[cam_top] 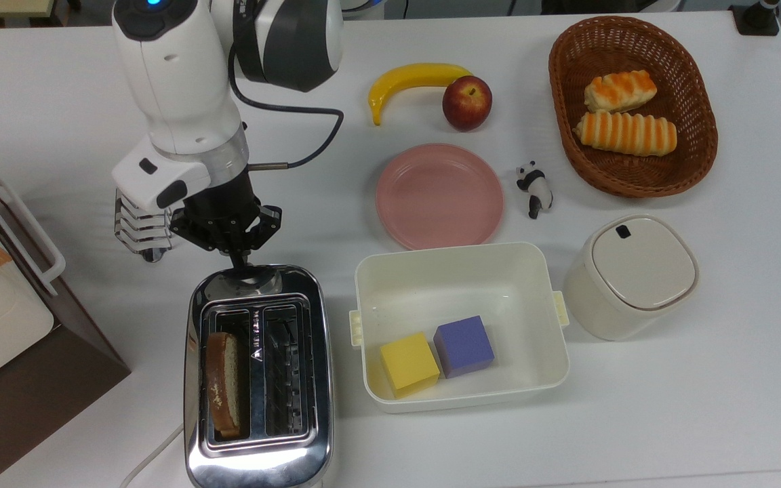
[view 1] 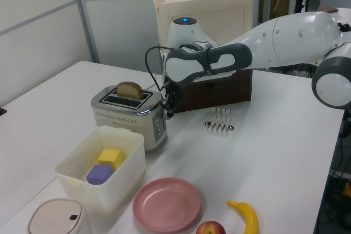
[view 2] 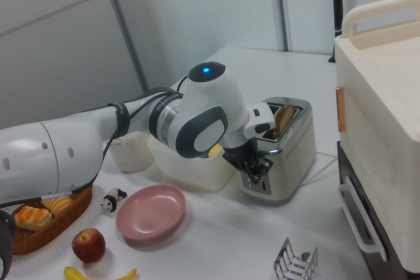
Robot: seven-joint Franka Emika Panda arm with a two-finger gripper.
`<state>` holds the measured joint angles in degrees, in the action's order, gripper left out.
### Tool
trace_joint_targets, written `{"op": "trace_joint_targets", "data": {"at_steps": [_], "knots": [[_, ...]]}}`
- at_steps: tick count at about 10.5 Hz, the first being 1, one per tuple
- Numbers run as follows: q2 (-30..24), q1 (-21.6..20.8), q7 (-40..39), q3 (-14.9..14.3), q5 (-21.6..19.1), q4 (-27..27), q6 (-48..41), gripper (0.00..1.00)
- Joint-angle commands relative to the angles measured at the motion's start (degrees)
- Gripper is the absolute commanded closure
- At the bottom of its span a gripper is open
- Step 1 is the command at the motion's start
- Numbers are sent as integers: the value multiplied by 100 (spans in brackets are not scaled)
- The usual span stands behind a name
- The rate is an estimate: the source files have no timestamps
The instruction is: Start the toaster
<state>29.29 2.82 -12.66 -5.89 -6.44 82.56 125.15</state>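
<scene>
The chrome toaster (cam_top: 258, 376) stands at the front of the top view, left of centre, with a slice of bread (cam_top: 222, 383) in its left slot. It also stands in the left view (view 1: 129, 118) and the right view (view 2: 289, 152). My gripper (cam_top: 239, 256) is shut and points down at the toaster's far end face, its tip right against that end. The left view has the gripper (view 1: 169, 109) at the toaster's right end, and the right view has the gripper (view 2: 256, 172) on the control face. The lever is hidden under the fingers.
A wire toast rack (cam_top: 139, 227) sits just left of the gripper in the top view. A brown-and-cream box (cam_top: 4, 325) is at the top view's left edge. Right of the toaster are a white bin (cam_top: 458, 254) with two cubes, a pink plate (cam_top: 439, 195) and a lidded canister (cam_top: 631, 274).
</scene>
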Motion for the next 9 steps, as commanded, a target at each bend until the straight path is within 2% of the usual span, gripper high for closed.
{"op": "trace_joint_targets", "data": {"at_steps": [1, 9], "knots": [[200, -53, 115, -9, 248, 50, 115, 100], [692, -159, 124, -9, 548, 67, 361, 100]]}}
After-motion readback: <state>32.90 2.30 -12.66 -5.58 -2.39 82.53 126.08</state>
